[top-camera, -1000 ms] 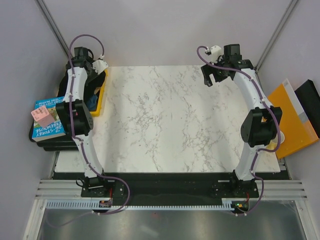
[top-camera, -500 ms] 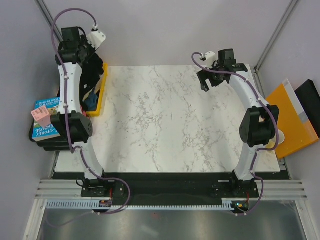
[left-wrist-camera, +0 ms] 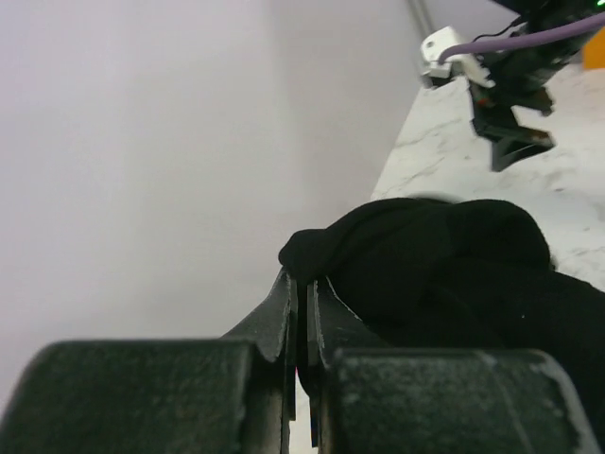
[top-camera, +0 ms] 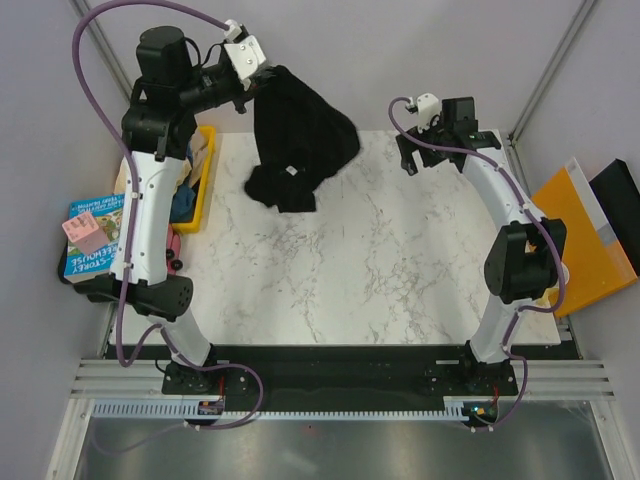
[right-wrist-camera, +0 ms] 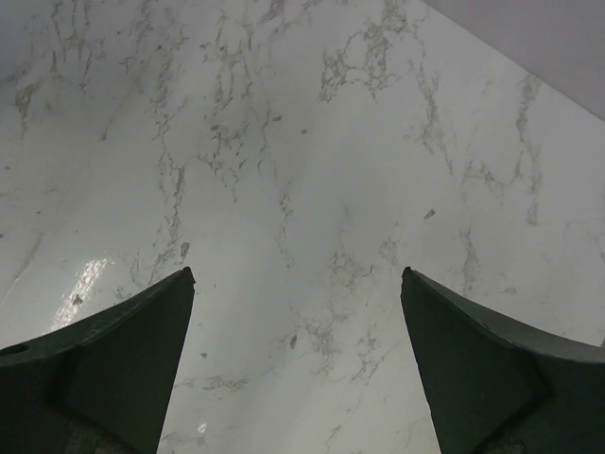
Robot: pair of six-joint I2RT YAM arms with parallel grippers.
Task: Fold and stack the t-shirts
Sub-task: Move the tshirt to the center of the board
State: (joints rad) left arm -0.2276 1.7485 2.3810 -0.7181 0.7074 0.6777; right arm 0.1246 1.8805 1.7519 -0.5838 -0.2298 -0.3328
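Black t-shirt [top-camera: 300, 140] bunched under left claw [left-wrist-camera: 304, 284], sleeves indistinct among folds.

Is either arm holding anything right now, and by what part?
The left gripper pinches the black t-shirt by a bunched fold, the rest hanging; right gripper is open, empty.

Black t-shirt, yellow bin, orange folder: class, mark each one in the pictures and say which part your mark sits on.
black t-shirt [top-camera: 303, 135]: top external view, middle of the hanging cloth.
yellow bin [top-camera: 207, 182]: top external view, its right wall.
orange folder [top-camera: 582, 258]: top external view, middle of its cover.
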